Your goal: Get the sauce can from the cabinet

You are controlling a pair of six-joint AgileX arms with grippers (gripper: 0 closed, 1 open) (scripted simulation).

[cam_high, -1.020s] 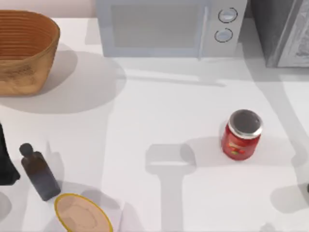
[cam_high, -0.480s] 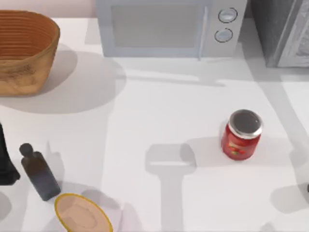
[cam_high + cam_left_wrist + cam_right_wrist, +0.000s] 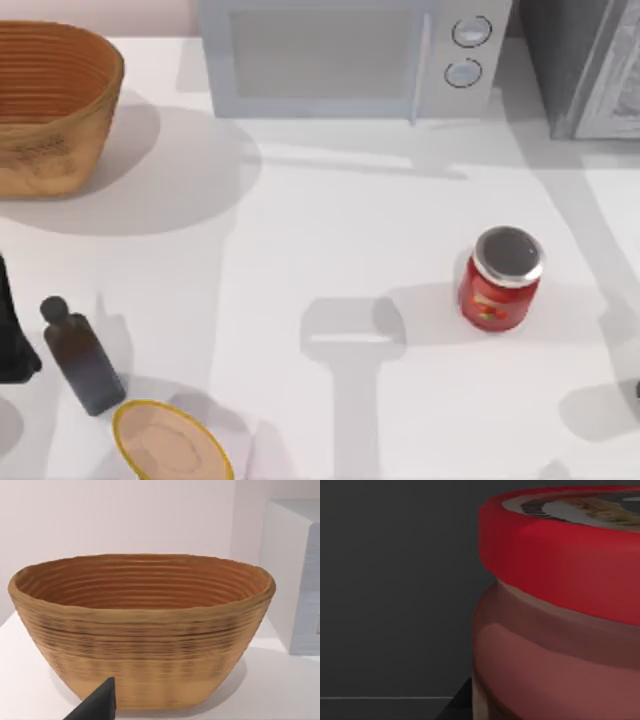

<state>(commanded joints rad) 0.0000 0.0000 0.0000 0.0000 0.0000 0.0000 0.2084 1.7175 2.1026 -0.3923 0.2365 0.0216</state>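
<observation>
The microwave [image 3: 345, 58] walls the table's [image 3: 330, 230] back; the red can [image 3: 499, 279] stands mid-right.

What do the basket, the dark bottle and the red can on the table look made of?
Basket: woven or coiled fibre, matt tan, ribbed rings. Bottle: probably dark glass or plastic, smooth. Red can: likely metal, grey lid with a shiny rim, red printed label.

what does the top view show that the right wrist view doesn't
Only the top view: the white microwave, the woven basket, a dark bottle, a red can with a silver-grey top, a tan bowl and the cabinet from outside. Only the right wrist view: the sauce can, close up, against a dark wall. Nothing I can identify appears in both.
</observation>
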